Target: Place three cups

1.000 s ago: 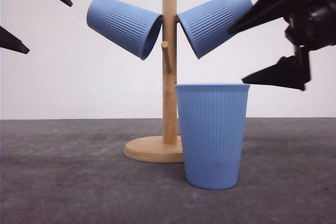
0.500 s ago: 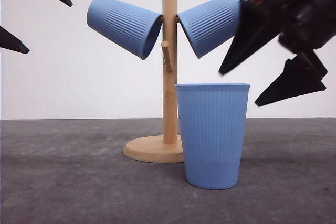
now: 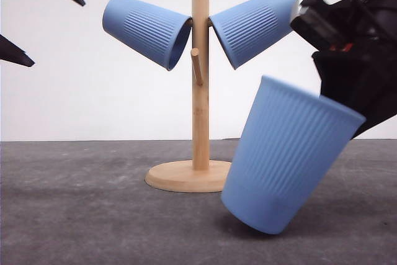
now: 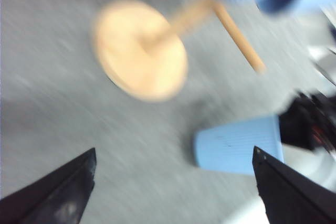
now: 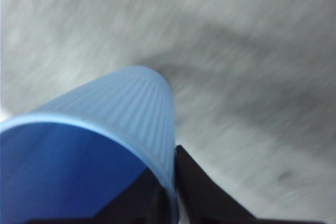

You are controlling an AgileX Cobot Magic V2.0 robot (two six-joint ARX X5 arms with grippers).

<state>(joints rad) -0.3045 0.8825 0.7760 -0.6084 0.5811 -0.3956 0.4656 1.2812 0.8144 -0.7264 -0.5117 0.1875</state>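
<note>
Right gripper (image 3: 347,113), open in the air beside the rack a second ago, now clamps the third cup's (image 3: 286,162) rim; the cup, upright before, now tilts with its rim tipped rightward toward the gripper.

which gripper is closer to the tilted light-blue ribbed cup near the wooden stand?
Right. The right gripper pinches the tilted light-blue ribbed cup's rim; the left gripper is open, high on the far left.
</note>
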